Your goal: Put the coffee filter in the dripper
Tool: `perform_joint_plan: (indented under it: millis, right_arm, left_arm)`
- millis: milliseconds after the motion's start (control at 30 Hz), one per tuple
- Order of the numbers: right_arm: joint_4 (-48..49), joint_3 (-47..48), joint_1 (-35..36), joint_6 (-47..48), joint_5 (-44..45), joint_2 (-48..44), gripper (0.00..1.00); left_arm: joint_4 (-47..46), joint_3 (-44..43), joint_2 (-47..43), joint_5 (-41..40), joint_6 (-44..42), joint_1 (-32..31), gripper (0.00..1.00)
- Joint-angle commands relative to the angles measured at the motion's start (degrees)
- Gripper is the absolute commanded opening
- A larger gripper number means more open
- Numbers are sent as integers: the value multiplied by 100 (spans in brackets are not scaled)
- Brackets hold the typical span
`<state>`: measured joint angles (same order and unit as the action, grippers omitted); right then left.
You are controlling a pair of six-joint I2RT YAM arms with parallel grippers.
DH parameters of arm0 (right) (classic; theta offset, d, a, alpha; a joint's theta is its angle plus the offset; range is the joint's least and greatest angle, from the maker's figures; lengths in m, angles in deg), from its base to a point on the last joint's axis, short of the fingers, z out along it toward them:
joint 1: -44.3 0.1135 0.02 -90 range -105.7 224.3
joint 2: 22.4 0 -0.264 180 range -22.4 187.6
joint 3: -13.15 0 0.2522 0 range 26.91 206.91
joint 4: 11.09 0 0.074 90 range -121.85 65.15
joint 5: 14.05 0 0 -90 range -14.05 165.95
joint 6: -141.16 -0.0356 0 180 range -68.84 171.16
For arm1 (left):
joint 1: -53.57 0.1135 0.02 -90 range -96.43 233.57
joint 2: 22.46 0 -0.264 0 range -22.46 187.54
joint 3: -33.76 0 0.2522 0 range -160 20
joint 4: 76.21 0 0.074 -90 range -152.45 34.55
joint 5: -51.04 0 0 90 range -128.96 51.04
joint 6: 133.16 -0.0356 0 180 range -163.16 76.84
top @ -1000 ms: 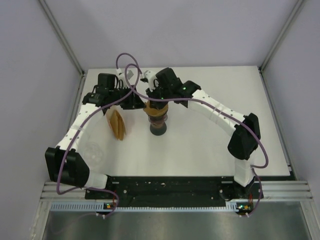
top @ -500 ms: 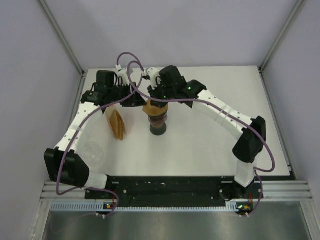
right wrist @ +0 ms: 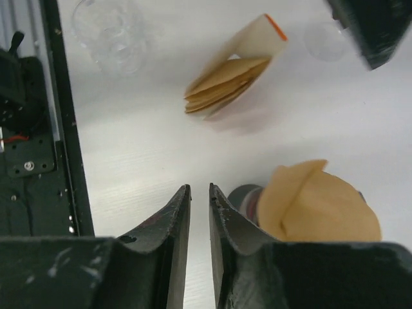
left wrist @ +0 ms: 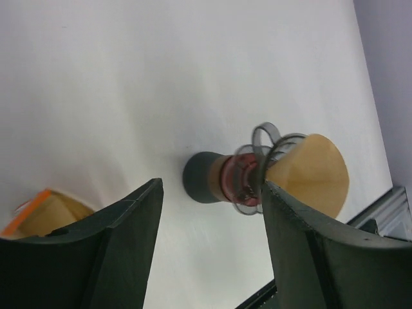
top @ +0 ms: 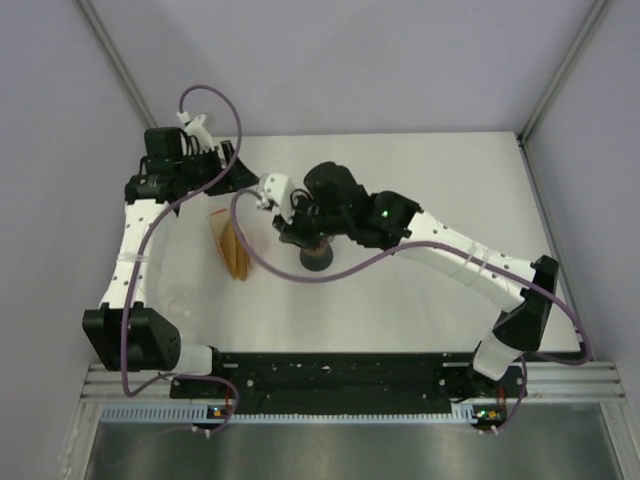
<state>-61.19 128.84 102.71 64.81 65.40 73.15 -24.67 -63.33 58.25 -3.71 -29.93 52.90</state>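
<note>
On the far left, a metal frame post point(top: 120, 70) rises against plain grey walls point(top: 350, 60) that enclose the white table point(top: 420, 180). Near the left edge stands a clear vessel point(top: 185, 300). Just right of it lies an opened pack point(top: 235, 250) of spare filters. At centre stands the dripper point(left wrist: 219, 177), with a dark base, a red collar and wire rings. The filter point(left wrist: 309, 170) sits in its top, with its paper rim above the rings.

The left gripper point(left wrist: 211, 185) hangs over the far-left corner. Its fingers are spread wide and hold nothing. The right gripper point(right wrist: 199, 187) hovers just left of the dripper. Its fingers are drawn almost together and also hold nothing.

Half a second ago both grippers met at the filter above the dripper. Since then the left arm has pulled back toward the far left. The right arm has risen, its elbow now nearer the table's right edge. The filter remains in the dripper.
</note>
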Motion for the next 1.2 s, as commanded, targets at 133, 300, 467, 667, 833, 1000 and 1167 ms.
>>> perform_joint_plan:
  millis: [133,300,467,667,833,1000,1167]
  right_arm:
    - [92,-393,891,1596,710,604,27]
    - [109,-130,988,2097,1817,1500,22]
    - [302,-24,988,2493,2328,2186,20]
    - [759,20,988,2800,3110,2907,20]
    - [979,46,900,2968,3568,3294,19]
    - [1111,-33,724,2950,3603,3461,20]
    - [1216,-322,522,2915,3761,3366,19]
  left_arm:
    - [28,-96,-380,70,-101,1322,72]
    - [81,62,-433,228,-146,1938,73]
    - [45,273,-503,203,-277,2149,73]
    - [-60,352,-591,-62,-418,2176,73]
    - [-69,387,-582,-26,-427,2185,73]
    - [-87,397,-556,-9,-427,2194,73]
    - [-130,397,-512,26,-401,2194,73]
